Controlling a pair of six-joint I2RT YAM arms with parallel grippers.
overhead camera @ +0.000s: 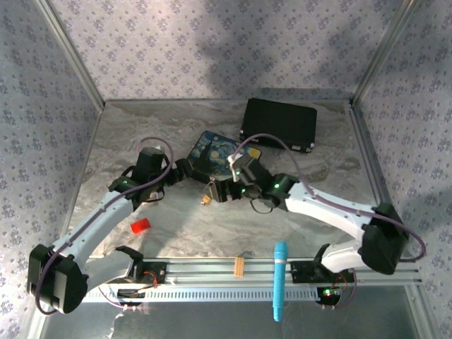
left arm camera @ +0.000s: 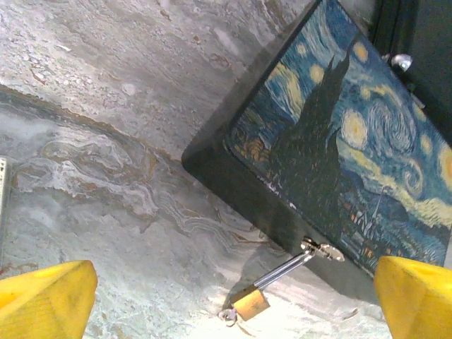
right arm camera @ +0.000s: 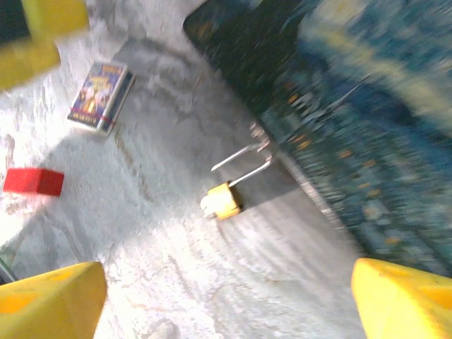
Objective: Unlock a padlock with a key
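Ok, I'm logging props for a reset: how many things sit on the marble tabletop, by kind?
boxes: 2, the painted box and the black case
padlock: 1
red block: 1
printed card: 1
total: 5

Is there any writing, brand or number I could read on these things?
No text is legible.
Little printed card: colourful print, too blurred to read.
Painted box: a swirling night-sky picture, no words visible.
Padlock: any marking too small to read.
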